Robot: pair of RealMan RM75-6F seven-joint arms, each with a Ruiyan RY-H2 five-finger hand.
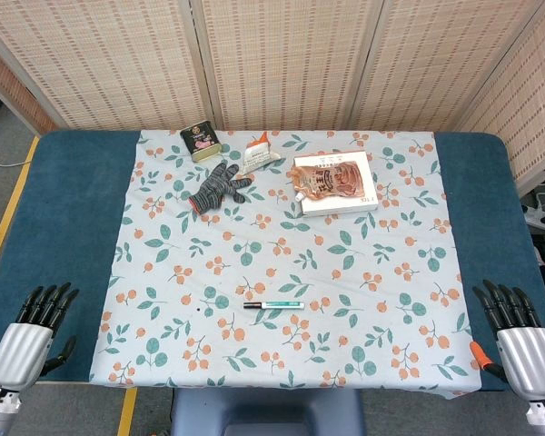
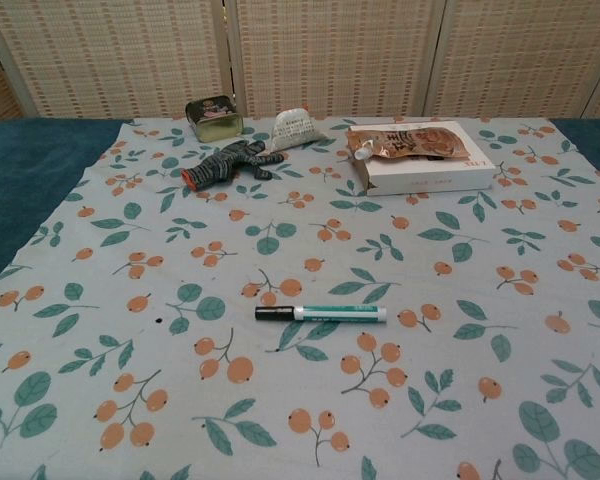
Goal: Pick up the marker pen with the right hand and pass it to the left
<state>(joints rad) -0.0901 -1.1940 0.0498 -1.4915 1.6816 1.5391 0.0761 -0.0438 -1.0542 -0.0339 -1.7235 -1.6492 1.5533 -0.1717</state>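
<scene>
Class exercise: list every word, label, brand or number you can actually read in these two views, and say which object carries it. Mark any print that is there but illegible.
No text can be read with confidence.
White flat box: faint print on the front edge, too small.
Orange printed pouch on the box: lettering blurred.
Dark rectangular tin: pink label, illegible.
White-and-teal marker pen: barrel markings too small.
Small white packet: print unreadable.

A folding screen of woven cane panels (image 1: 282, 54) in pale frames closes off the back of the scene, running the full width behind a table (image 1: 54, 209) topped in dark teal. A light tablecloth (image 1: 363, 272) printed with orange berries and green leaves covers the table's middle. Grey floor (image 1: 0, 136) shows at the left, crossed by a yellow line (image 1: 4, 218) beside the table edge. Lighting is even and soft.
</scene>
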